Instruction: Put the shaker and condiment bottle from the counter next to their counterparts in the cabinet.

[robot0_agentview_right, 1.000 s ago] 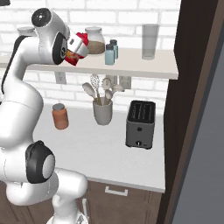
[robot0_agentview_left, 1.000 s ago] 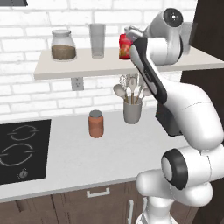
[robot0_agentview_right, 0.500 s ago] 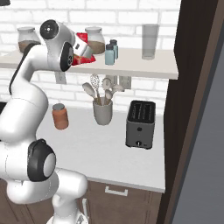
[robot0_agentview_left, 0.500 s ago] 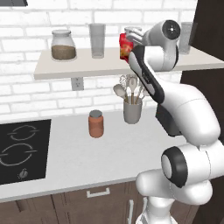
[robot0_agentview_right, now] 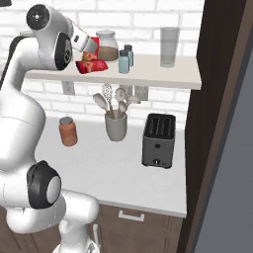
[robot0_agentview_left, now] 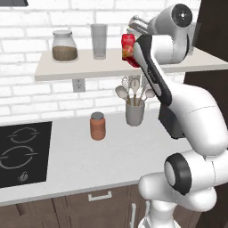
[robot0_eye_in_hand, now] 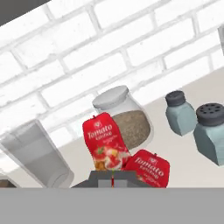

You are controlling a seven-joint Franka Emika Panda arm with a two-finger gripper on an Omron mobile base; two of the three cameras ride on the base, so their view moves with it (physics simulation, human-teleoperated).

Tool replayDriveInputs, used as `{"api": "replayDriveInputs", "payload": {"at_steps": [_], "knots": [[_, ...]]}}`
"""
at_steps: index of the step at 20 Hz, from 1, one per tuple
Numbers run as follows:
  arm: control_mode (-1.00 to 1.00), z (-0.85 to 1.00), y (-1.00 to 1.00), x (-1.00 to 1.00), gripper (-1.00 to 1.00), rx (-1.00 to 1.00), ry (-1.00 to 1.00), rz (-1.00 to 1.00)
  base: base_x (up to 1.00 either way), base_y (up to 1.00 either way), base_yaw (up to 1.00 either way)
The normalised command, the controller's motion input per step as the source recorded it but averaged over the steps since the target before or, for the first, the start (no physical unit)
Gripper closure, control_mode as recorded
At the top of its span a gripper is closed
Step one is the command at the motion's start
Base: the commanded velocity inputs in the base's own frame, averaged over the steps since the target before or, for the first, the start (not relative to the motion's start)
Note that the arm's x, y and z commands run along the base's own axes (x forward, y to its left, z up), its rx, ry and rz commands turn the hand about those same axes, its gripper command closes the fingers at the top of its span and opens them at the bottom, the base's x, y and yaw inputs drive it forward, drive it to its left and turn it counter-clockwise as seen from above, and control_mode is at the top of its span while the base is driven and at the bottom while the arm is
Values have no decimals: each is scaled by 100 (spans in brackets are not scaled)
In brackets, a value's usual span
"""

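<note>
Just above my fingertips in the hand view stands a squat bright red bottle with a pale picture patch (robot0_eye_in_hand: 104, 146); its white lettering reads "Tomato", with a smaller second line too blurred for me to make out. Touching it on the right leans a second identical red bottle (robot0_eye_in_hand: 149, 169), also lettered "Tomato". I can read nothing else.

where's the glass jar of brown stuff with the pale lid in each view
Left base view: the clear glass jar of brown grains with a pale lid stands upper centre, mostly hidden behind the red bottles and the gripper.
Right base view: upper centre, behind two red bottles.
Hand view: centre, behind the same bottles.
Shared landmark: the two red bottles.
</note>
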Motion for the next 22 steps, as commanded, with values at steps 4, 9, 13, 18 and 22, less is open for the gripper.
{"api": "replayDriveInputs", "payload": {"at_steps": [4, 9, 13, 18, 22], "knots": [[-100, 71, 0, -86, 100, -5, 16, 0, 0, 0, 0], [-100, 25, -1, -100, -100, -1, 7, 0, 0, 0, 0], [-100, -16, 4, -100, -100, 0, 16, -2, 0, 0, 0], [-100, -66, 8, -100, -100, 0, 18, -3, 0, 0, 0], [-100, -64, 10, -100, -100, 0, 13, 0, 0, 0, 0]]}}
